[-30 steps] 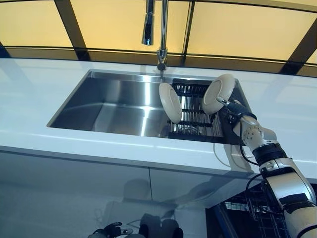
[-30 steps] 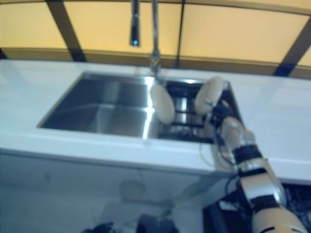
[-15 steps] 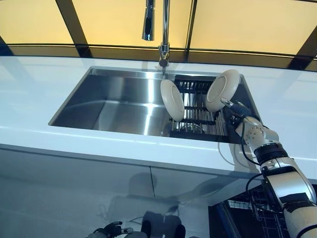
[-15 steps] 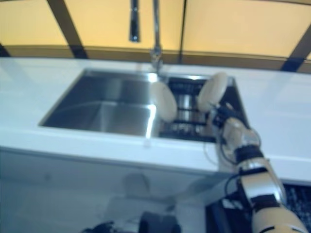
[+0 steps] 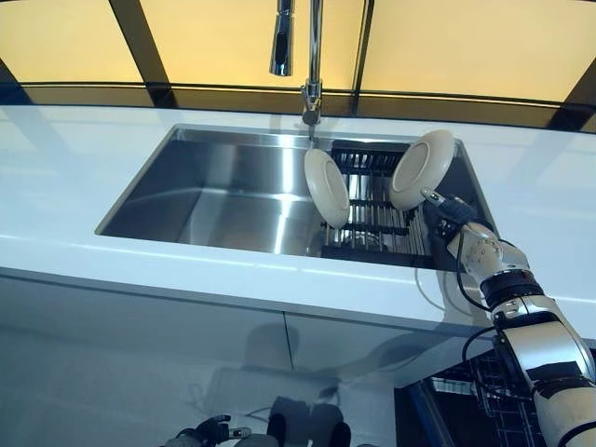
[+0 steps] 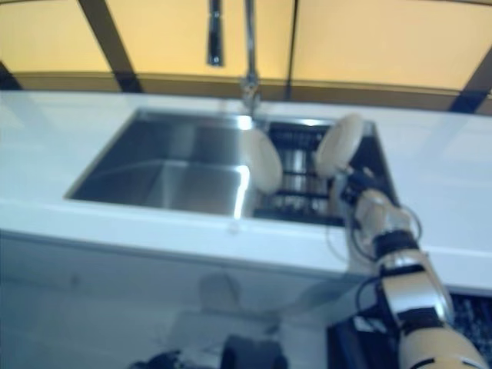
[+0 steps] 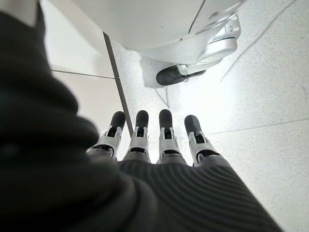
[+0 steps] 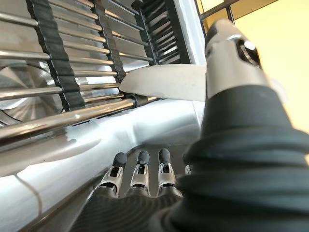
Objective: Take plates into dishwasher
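Two cream plates stand on edge on a black slatted rack (image 5: 372, 219) in the right part of the steel sink (image 5: 223, 186). The left plate (image 5: 326, 186) leans beside the faucet base. The right plate (image 5: 422, 168) stands at the sink's right wall, and my right hand (image 5: 447, 216) is just below and beside it. In the right wrist view its fingers (image 8: 140, 169) lie straight under the rack bars, and the thumb (image 8: 231, 53) stands against the plate's rim (image 8: 164, 82). My left hand (image 7: 164, 140) hangs low with straight fingers and holds nothing.
A tall faucet (image 5: 312, 56) rises behind the sink. White countertop (image 5: 56, 177) surrounds the sink. A wire dishwasher basket (image 5: 494, 400) shows at the lower right, below the counter edge. A white wheeled object (image 7: 181, 75) stands on the floor near the left hand.
The whole picture has shifted slightly, so the camera moved. My right hand sits a little lower, and the right plate has stayed in place in the sink; the left plate stays on the rack.
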`<state>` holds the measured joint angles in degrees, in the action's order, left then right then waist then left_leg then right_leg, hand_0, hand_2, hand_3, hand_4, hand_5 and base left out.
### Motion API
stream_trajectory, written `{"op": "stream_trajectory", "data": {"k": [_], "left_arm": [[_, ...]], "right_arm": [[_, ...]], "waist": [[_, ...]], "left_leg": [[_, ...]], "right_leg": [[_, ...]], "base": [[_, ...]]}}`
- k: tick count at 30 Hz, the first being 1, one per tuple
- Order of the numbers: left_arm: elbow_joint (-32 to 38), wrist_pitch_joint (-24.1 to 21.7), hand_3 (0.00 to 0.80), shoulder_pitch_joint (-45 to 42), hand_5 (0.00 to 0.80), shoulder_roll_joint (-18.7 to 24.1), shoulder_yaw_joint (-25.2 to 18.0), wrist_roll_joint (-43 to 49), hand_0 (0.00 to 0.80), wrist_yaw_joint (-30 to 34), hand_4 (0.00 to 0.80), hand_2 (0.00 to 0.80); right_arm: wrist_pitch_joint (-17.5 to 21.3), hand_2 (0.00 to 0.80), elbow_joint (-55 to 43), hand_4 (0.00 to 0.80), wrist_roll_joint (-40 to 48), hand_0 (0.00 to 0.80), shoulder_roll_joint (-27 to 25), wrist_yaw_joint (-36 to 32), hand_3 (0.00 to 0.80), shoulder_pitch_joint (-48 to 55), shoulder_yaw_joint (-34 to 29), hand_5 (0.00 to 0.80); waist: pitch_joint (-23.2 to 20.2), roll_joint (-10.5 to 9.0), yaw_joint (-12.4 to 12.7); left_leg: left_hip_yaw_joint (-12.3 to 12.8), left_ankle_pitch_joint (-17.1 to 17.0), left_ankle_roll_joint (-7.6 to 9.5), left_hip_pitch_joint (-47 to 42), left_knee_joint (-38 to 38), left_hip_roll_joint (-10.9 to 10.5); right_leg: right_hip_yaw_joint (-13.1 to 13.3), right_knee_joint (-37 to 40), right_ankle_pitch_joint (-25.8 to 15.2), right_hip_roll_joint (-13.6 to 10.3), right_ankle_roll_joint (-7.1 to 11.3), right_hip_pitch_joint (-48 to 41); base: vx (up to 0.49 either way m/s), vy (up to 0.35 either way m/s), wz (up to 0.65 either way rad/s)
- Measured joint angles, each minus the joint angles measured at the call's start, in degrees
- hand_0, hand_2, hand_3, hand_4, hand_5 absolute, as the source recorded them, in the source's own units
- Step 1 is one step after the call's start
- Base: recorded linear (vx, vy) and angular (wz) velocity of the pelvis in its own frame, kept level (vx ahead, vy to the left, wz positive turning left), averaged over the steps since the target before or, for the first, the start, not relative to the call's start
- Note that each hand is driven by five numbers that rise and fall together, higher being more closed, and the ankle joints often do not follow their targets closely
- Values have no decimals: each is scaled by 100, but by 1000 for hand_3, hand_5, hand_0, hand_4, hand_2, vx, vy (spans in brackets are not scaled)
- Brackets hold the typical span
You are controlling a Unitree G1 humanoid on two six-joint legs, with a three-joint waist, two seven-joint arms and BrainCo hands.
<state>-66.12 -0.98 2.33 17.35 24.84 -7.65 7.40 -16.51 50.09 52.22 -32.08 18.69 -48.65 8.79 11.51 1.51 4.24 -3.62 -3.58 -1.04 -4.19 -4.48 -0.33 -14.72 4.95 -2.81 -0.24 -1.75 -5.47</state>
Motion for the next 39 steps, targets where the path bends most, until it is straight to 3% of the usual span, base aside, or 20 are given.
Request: {"op": "stream_trajectory", "data": {"k": [15, 22, 39], "left_arm": [[39, -86, 0, 15, 0, 15, 104, -11, 0, 1, 0, 0], [165, -89, 0, 40, 0, 47, 105, -15, 0, 0, 0, 0], [193, -97, 0, 65, 0, 109, 106, -49, 0, 1, 0, 0]], "right_arm": [[53, 0, 17, 0, -91, 0, -203, 67, 0, -126, -3, 0], [166, 0, 19, 0, -87, 0, -245, 75, 0, -304, -3, 0], [181, 0, 18, 0, -87, 0, -256, 186, 0, -537, -3, 0]], "waist": [[116, 33, 17], [225, 10, 142], [310, -73, 153]], "left_leg": [[-122, -2, -4, 94, 10, -26], [-123, -2, -6, 103, 12, -41], [-133, -3, -4, 98, 17, -61]], "right_leg": [[-29, -1, 3, 2, -6, 73], [-30, -2, 23, 1, 14, 79], [-42, -4, 23, -2, 11, 60]], "base": [[4, 0, 3], [0, 1, 1], [1, 0, 0]]}}
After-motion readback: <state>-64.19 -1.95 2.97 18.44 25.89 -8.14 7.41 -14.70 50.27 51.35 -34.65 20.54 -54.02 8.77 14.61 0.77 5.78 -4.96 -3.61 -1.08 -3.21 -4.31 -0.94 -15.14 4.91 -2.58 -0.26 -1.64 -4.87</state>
